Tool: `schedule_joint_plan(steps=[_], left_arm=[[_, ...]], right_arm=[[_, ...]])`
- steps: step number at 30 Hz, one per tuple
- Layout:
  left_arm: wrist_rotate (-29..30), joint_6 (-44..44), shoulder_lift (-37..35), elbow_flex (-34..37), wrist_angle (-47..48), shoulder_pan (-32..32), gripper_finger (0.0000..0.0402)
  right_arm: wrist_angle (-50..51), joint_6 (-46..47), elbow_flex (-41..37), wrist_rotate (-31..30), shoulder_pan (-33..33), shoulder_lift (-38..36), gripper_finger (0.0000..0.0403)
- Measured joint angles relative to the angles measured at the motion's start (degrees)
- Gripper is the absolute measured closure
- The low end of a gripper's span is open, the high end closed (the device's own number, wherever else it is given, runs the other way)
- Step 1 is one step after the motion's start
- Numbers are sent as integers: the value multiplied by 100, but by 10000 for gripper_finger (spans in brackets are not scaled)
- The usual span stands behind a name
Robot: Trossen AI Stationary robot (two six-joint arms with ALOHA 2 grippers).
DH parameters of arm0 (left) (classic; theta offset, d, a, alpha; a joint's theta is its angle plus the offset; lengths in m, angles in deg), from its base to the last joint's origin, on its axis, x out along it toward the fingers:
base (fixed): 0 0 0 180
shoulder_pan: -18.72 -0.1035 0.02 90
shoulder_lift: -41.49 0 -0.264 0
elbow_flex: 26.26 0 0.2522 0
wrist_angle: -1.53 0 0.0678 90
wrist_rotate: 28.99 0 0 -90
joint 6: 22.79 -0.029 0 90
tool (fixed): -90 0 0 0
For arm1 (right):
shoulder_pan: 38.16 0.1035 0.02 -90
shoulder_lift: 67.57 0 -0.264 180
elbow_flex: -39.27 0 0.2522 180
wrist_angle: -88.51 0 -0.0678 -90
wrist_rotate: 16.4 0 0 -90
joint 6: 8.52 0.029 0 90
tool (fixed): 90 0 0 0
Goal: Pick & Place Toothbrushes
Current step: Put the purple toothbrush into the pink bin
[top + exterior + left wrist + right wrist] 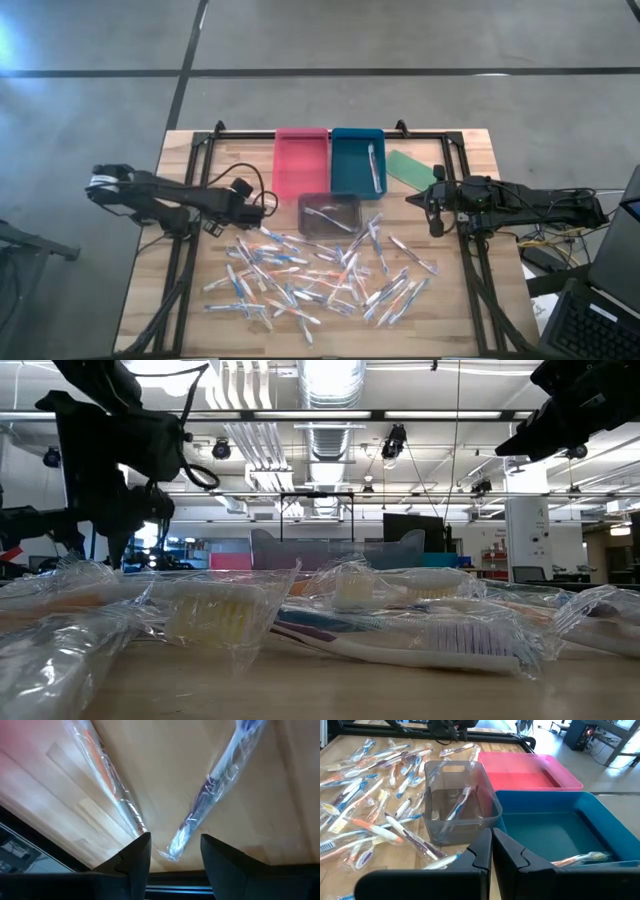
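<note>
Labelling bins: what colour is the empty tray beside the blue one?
Pink-red tray; clearest in the right wrist view.

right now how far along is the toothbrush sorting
Barely begun. Done: one toothbrush lies in the blue tray and one in the grey bin; the pink tray looks empty. In hand: nothing; the left gripper is open over a wrapped brush, and the right gripper is shut and empty. Left: dozens of toothbrushes scattered on the table.
</note>
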State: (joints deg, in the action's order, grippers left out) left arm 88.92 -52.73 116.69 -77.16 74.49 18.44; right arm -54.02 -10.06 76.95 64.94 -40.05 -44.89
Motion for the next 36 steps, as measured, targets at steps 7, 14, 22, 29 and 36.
schedule_joint_plan(steps=[7, 14, 22, 29, 36], left_arm=[[-289, -28, 362, 0, -83, -119, 225], [-333, -28, 818, 0, -195, -213, 225], [-319, -189, 1389, -11, -282, -367, 233], [-292, -438, 1598, -13, -280, -408, 285], [-268, -463, 1587, -1, -313, -412, 337]], right_arm=[[0, 0, 0, 2, 2, 0, 394], [0, 0, 0, 2, 2, 0, 394], [0, 0, 0, 0, 2, 0, 394], [0, 0, 0, 2, 2, 0, 394], [0, 0, 0, 2, 2, 0, 394]])
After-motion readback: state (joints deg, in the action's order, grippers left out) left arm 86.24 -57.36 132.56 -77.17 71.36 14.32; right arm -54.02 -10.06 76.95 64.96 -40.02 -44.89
